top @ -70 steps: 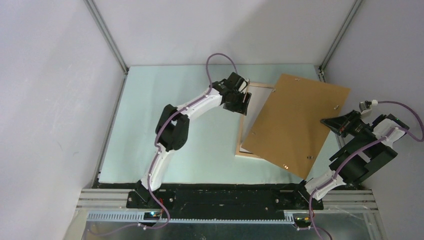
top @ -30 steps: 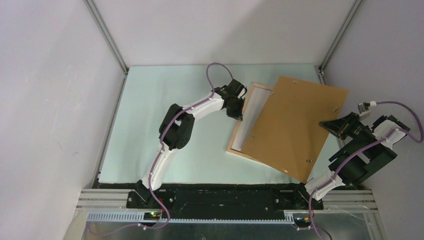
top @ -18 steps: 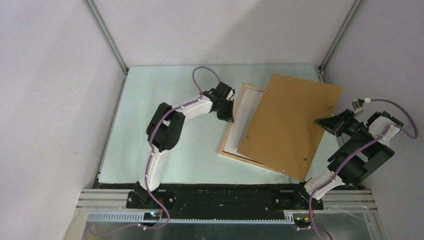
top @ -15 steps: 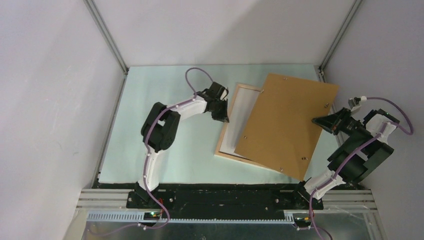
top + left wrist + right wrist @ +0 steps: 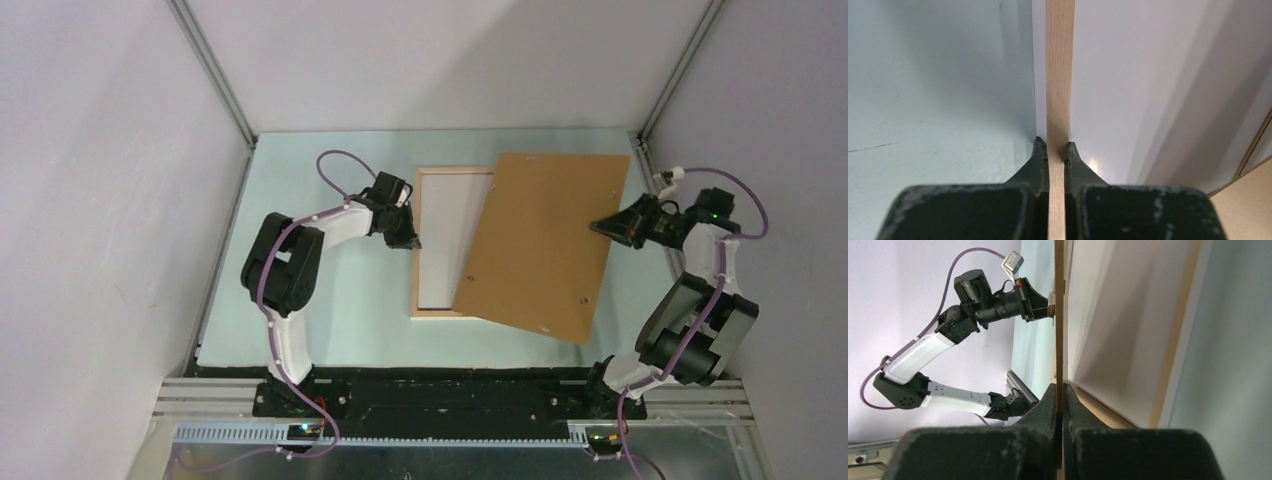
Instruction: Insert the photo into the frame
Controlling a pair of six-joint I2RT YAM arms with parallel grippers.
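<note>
Seen from above, a pale wooden frame (image 5: 415, 275) lies flat on the pale green counter (image 5: 330, 300), near its middle. The left pincer (image 5: 410, 240) is clenched on the frame's left rail. A white sheet (image 5: 445, 240) fills the frame's opening; whether it is the photo cannot be told. A brown backing board (image 5: 540, 245) is held askew in the air above the frame's right part, its right edge pinched by the right pincer (image 5: 598, 226).
</note>
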